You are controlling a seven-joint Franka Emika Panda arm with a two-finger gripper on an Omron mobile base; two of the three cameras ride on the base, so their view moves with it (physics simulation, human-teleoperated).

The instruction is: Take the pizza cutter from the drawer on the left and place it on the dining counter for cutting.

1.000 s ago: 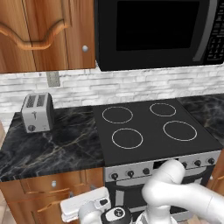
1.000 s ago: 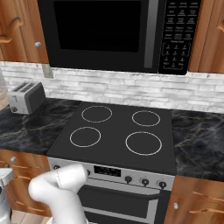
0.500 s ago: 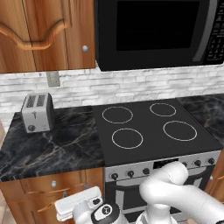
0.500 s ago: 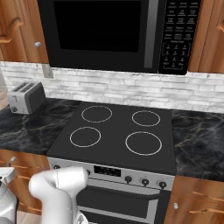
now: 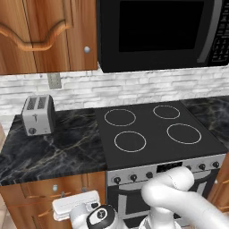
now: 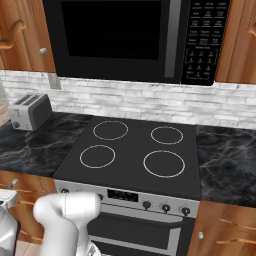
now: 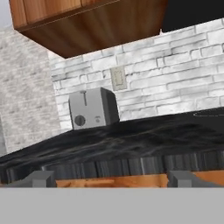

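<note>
My pincer (image 7: 112, 178) sits low before the drawer (image 5: 44, 192), its tips spread wide apart and holding nothing. I judge the step is opening that drawer: I should line up squarely on its small silver knob (image 5: 55, 188) and pull straight out. The front is warm brown wood, still closed, so the pizza cutter is hidden. Beyond, the toaster (image 7: 92, 107) stands on the black marble counter (image 7: 131, 140).
</note>
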